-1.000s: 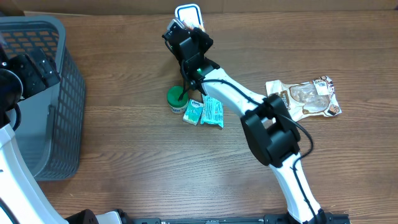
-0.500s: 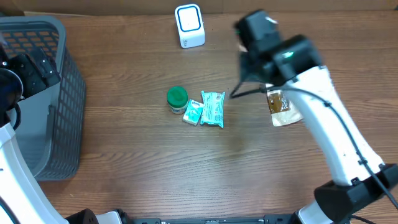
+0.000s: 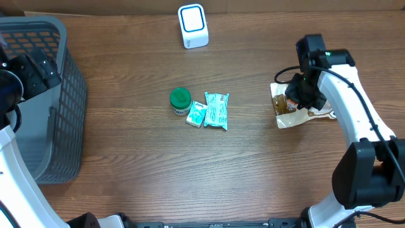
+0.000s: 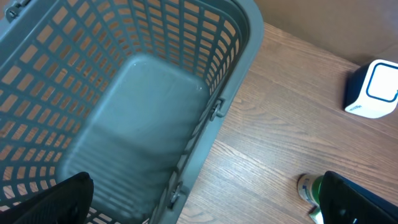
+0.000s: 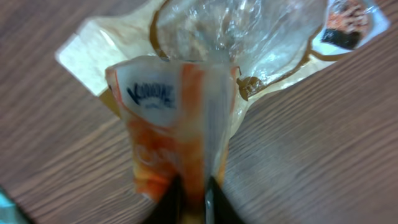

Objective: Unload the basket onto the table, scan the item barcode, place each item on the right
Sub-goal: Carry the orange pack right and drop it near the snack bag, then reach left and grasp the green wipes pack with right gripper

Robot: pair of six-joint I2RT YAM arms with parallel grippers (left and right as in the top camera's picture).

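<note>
The left gripper (image 4: 205, 202) hangs with its fingers spread wide. The right arm (image 3: 354, 120) stretches forward with its wrist angled down. The right gripper (image 5: 191, 198) pinches an orange packet (image 5: 180, 130) between nearly touching fingers.

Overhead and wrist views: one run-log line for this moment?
right gripper: astride orange packet over snack bag, grip unclear | left gripper: open, empty, over basket | scanner: nothing presented

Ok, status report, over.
Left gripper open above basket. Right gripper pinching orange packet over snack bag. Scanner unobstructed.
</note>
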